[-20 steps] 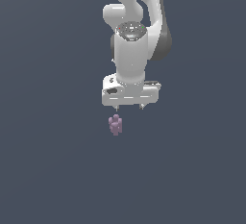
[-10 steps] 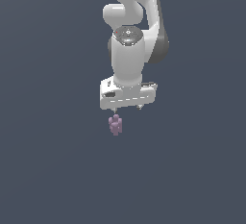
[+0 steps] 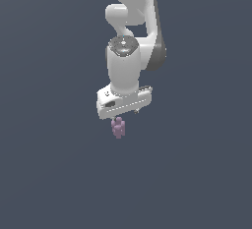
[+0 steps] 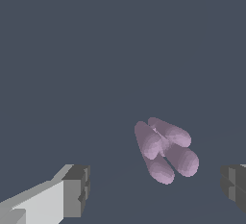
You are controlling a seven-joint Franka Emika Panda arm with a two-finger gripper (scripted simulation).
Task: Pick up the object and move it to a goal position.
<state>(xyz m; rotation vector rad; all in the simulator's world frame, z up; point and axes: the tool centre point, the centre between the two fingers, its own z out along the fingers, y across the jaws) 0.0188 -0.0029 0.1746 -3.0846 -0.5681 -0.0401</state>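
jaws: gripper (image 4: 153, 192) spread wide, holding nothing
object (image 4: 164, 149): between the jaws, just beyond the tips, nearer one finger
long axis: oblique to the closing line

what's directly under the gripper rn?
The pale purple object lies below the open gripper, between the fingers but untouched by them. Around it is plain grey floor. The exterior view shows the fingertips poking out below the hand.

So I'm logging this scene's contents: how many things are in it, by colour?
Pale purple lumpy object: 1
White robot arm with its gripper: 1
Total: 2
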